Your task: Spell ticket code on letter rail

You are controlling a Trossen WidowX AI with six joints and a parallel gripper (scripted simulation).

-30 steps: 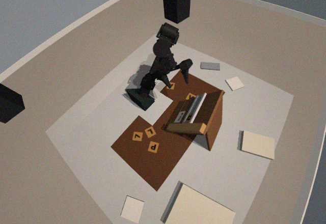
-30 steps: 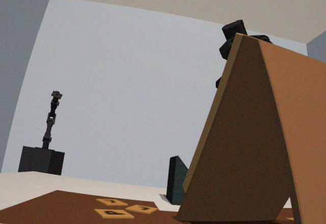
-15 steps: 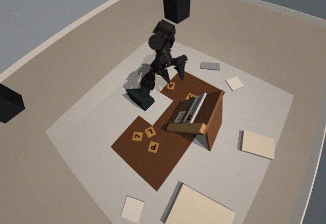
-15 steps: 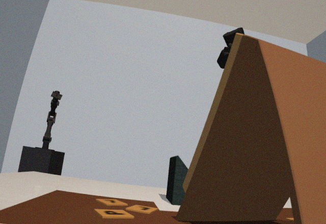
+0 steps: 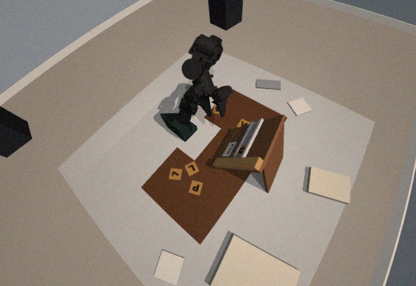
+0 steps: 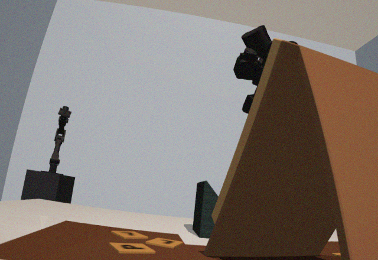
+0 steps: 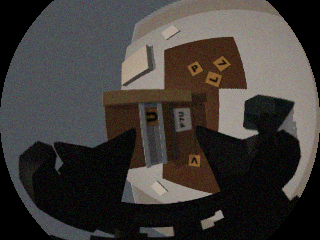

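Observation:
My gripper [image 5: 216, 115] [image 7: 166, 131] is open and empty, high up off the rail's open end; the exterior view hides its fingers behind the board. The tilted board [image 5: 270, 136] [image 7: 120, 117] carries a pale rail [image 5: 254, 136] [image 7: 161, 140]. A U tile [image 5: 241, 149] [image 7: 151, 116] sits in it beside the wooden end wall. The ticket [image 5: 229, 149] [image 7: 182, 120] seems to read P7U. On the mat lie a P tile [image 5: 195, 188] [image 6: 132, 247] [image 7: 195, 68], a 7 tile [image 5: 175, 173] [image 7: 222, 63], an L tile [image 5: 192, 168] [image 7: 213, 79], and a V-like tile [image 5: 243, 123] [image 7: 194, 160].
Another tile [image 5: 216, 109] lies partly behind a finger. The brown mat [image 5: 198, 222] [image 7: 175, 57] runs under the board. The dark green arm base [image 5: 184, 131] [image 7: 260, 112] stands beside it. Cream slabs [image 5: 329, 184] [image 5: 259, 262] and a grey block [image 5: 268, 84] lie around.

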